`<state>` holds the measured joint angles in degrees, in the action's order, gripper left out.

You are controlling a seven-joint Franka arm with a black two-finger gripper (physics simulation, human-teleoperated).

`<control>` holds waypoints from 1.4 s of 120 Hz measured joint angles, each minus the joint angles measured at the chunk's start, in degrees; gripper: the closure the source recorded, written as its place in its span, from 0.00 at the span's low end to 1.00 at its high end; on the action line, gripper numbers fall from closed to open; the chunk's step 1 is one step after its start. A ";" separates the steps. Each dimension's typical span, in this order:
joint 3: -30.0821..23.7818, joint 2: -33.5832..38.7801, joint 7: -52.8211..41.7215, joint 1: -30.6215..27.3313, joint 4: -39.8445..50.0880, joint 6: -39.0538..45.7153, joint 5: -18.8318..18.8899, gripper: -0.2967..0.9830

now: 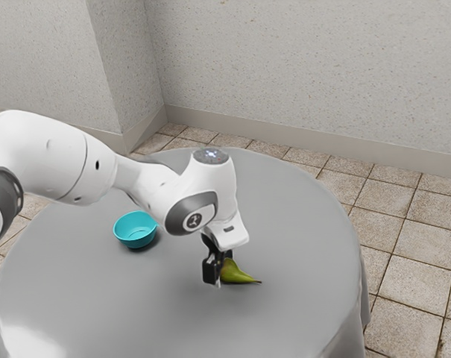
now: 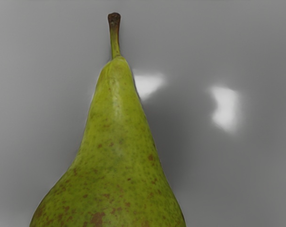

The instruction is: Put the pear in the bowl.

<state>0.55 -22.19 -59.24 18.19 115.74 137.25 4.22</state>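
As arm (image 1: 50, 156) arches over table (image 1: 300, 224), end effector (image 1: 216, 273) points down at pear (image 1: 237, 274); spread or pinching, can't tell.

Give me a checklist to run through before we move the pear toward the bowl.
1. Tool at the pear's fat end: ok.
2. Tool closed firmly on the pear: cannot tell.
3. Pear lifted off the table: cannot tell.
4. Bowl upright on the table: ok.
5. Tool above the bowl: not ok, it is off to one side, at the pear.
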 joint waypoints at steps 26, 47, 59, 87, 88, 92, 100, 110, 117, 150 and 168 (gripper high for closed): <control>-0.01 -0.29 -0.53 0.17 -0.06 0.46 -0.06 0.40; 0.00 -0.79 -0.70 0.18 -0.06 0.68 -0.02 0.50; -0.01 -1.14 -0.67 0.15 -0.06 0.82 0.07 0.52; -0.02 -0.99 -0.45 0.09 -0.05 1.08 0.10 0.54; -0.02 -0.95 -0.44 0.09 -0.05 1.08 0.09 0.54; -0.01 -0.75 -0.39 0.09 -0.05 1.11 0.08 0.55; -0.01 -0.17 -0.29 0.03 -0.04 1.17 0.06 0.55; 0.05 1.02 -0.16 -0.21 -0.04 1.21 0.10 0.57; 0.12 2.17 -0.05 -0.50 -0.04 1.16 0.24 0.60; 1.42 5.87 0.68 -4.44 -0.02 1.14 1.18 0.66; 1.54 7.88 1.14 -8.17 -0.02 0.02 2.07 0.69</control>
<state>2.09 -14.31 -58.10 10.03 115.73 137.28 6.30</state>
